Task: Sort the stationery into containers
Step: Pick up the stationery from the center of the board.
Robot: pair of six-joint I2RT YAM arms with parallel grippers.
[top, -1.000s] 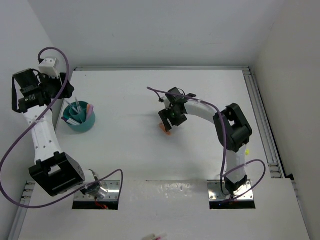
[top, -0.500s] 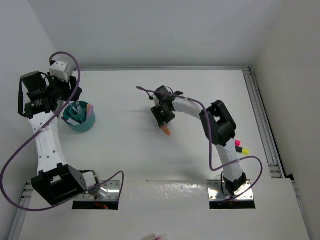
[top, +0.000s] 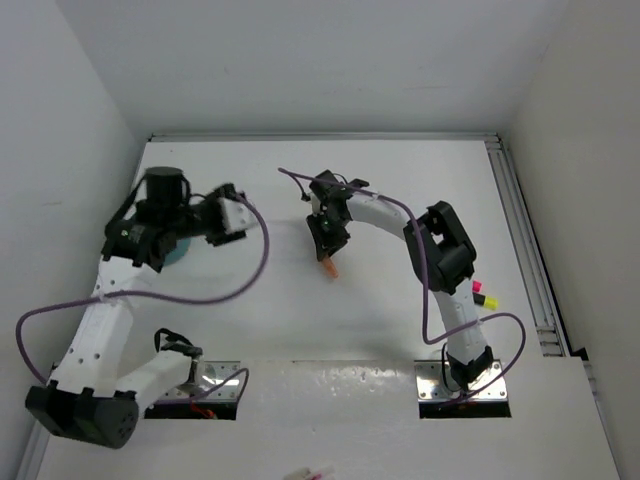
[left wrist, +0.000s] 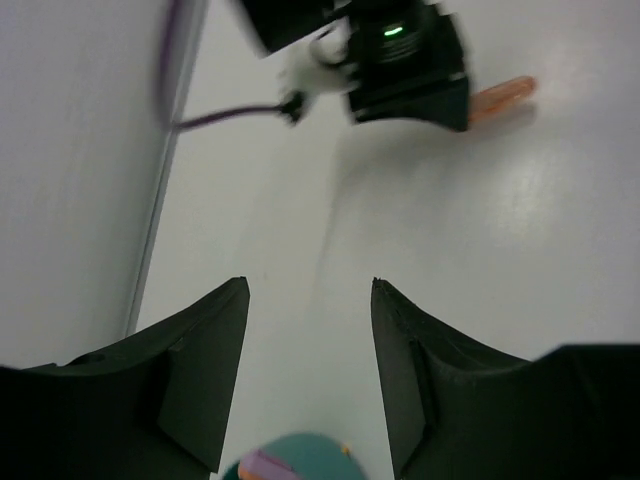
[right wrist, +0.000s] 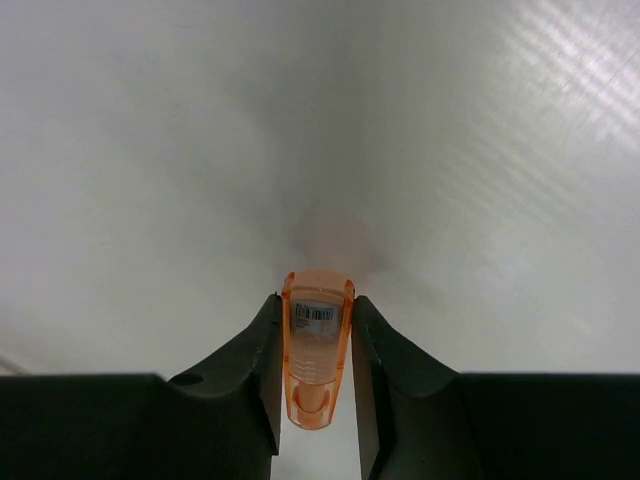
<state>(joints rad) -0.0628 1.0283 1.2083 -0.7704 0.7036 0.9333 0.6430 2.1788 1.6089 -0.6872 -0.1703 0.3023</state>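
Two markers (top: pixel 476 287) beside right arm (top: pixel 441 250) — right fingers (right wrist: pixel 250 370) pinch orange highlighter (right wrist: pixel 316 360); left fingers (left wrist: pixel 200 350) spread near teal cup (left wrist: pixel 312 446).

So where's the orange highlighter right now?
The orange highlighter is pinched in the right gripper, near the centre of the top view, well to the right of the teal cup.

L arm (top: pixel 95 330) rises from its base, bends sharply at the elbow, wrist turned so the L hand (top: pixel 230 214) points across toward the R side, fingers (left wrist: pixel 205 360) spread w/ a clear gap. R arm (top: pixel 385 212) arcs up and over to the left. R hand (top: pixel 329 243) points down, fingers (right wrist: pixel 250 370) pinched on the orange highlighter (right wrist: pixel 316 345).
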